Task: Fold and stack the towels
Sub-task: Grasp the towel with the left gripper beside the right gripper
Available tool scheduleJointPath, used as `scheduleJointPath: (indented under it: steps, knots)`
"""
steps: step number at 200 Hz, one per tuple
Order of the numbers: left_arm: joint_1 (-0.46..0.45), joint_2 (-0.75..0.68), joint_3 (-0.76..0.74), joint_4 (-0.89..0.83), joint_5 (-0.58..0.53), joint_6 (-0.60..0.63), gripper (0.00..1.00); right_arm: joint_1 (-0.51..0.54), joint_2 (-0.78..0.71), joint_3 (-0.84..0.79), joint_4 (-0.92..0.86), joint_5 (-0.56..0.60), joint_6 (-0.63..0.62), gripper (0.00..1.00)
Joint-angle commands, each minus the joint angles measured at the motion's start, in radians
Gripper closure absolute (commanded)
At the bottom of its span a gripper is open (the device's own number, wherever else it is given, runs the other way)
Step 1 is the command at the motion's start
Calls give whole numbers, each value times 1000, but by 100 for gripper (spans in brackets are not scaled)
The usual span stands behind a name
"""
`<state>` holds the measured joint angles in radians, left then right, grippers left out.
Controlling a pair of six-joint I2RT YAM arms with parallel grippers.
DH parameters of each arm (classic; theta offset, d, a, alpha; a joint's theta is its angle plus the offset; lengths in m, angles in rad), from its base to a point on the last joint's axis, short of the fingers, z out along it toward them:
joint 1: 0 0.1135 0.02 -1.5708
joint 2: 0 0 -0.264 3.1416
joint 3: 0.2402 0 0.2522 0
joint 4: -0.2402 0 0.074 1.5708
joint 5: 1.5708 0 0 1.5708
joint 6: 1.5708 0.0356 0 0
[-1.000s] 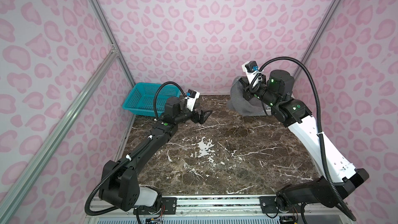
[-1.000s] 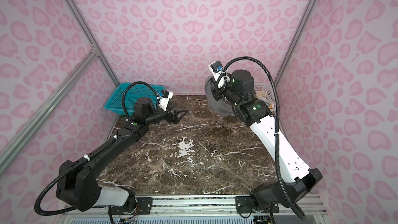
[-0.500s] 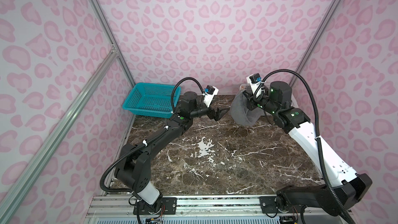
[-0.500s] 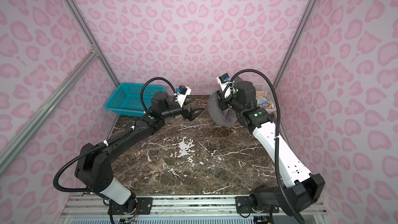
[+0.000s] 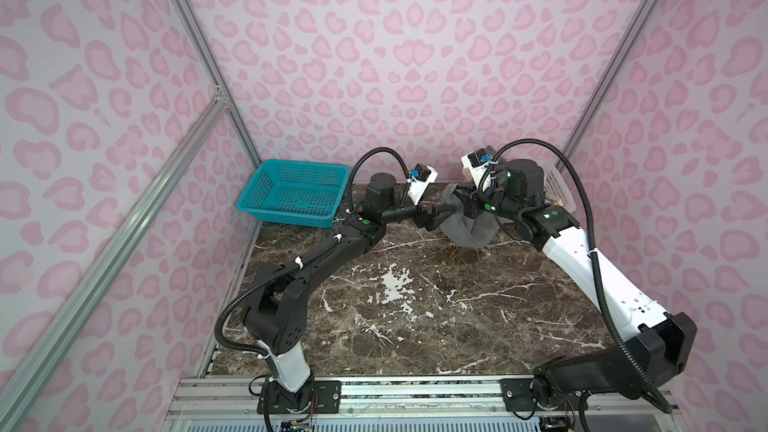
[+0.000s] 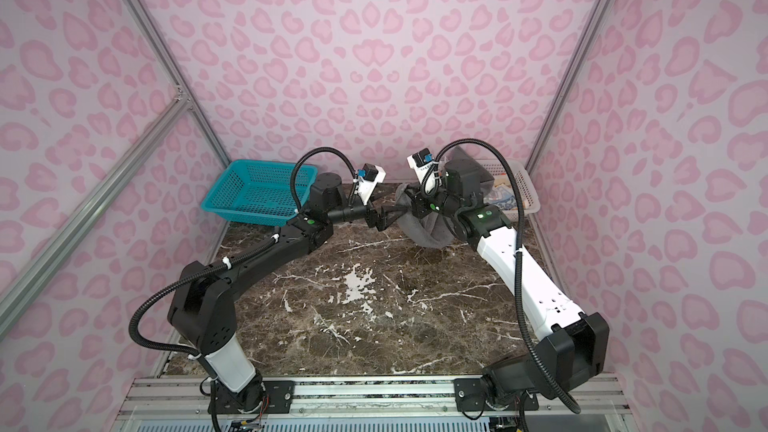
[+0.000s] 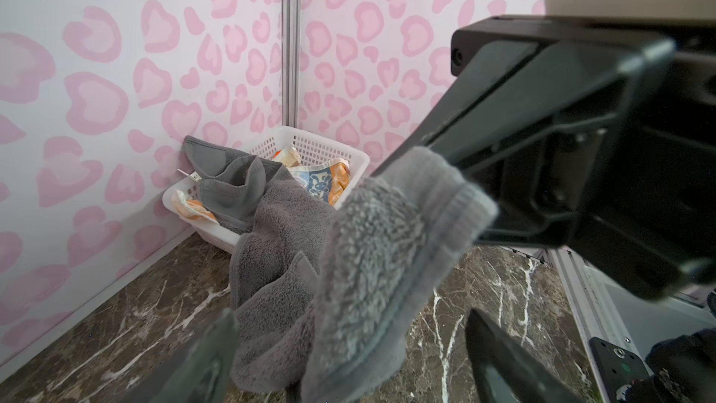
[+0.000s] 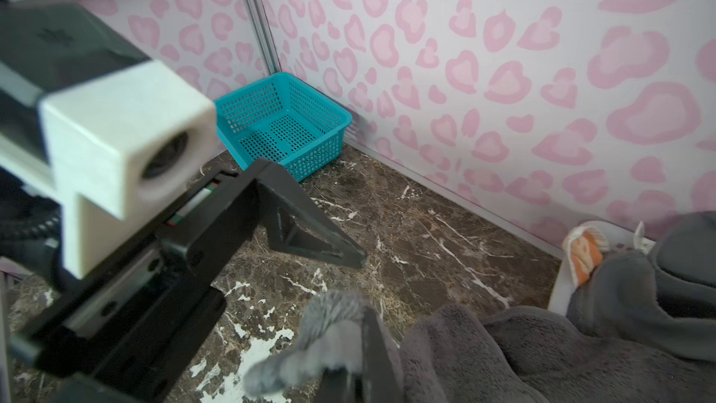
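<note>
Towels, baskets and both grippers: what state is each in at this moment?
grey towel, unfolded, one edge held up, rest trailing from the white basket.
right gripper, shut on grey towel.
left gripper, open, fingers astride the held-up edge.
teal basket, empty.
white basket, holds other towels, crumpled.

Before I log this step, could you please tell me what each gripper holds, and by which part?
Right gripper pinches the grey towel by its hemmed edge; left gripper is open, holding nothing.
</note>
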<state>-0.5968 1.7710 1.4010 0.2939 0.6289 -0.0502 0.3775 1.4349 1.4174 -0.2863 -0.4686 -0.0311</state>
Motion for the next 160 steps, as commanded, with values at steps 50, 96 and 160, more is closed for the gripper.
scheduleJointPath:
  steps: [50,96,160]
  knots:
    - [-6,58,-4,25,-12,-14,96,-3,-4,-21,86,-41,84,95]
    - [-6,3,-49,33,-55,-9,96,-69,-36,-77,159,0,170,68]
    - [-5,-96,-152,11,-91,-6,96,-313,75,-108,117,267,328,15]
